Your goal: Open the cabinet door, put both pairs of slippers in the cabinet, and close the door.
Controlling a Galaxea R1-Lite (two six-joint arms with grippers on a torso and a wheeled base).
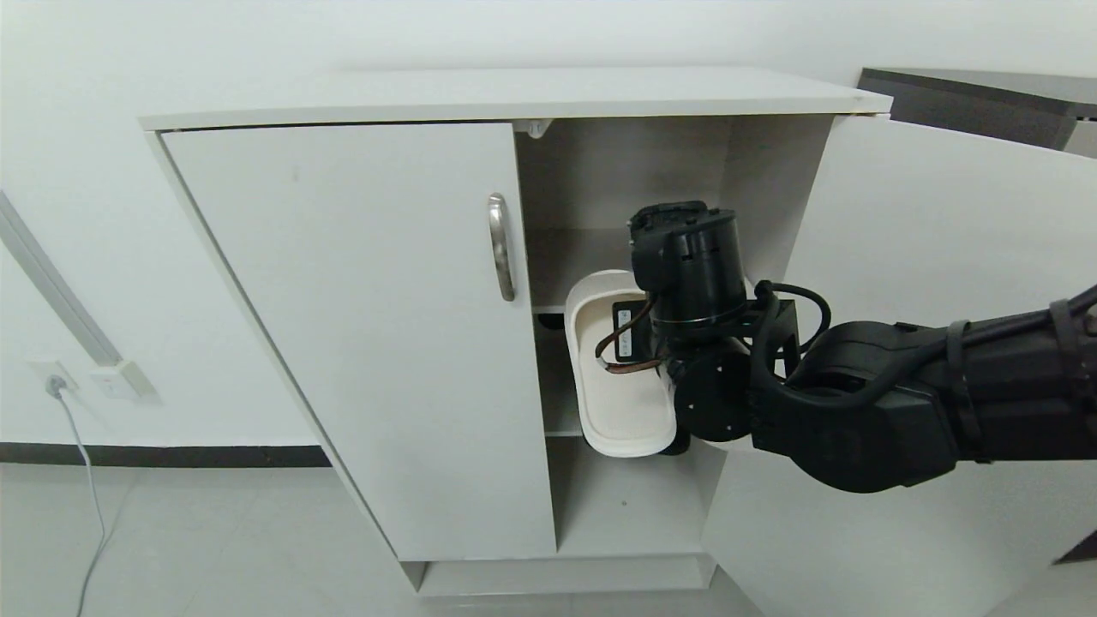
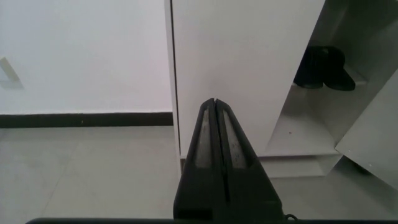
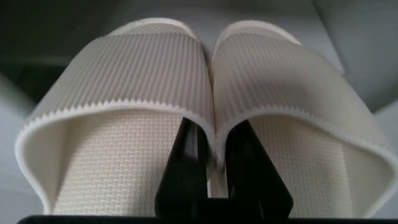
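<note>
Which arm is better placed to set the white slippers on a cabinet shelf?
Right, most likely. The right gripper is shut on the white slippers, already in front of the open cabinet. The left gripper is shut, empty, outside, facing the closed door.

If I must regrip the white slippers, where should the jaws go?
Probably pinch the touching inner strap edges of the white slippers, coming from the heel end as the right gripper does: side by side, the ribbed straps form one thin double wall.
</note>
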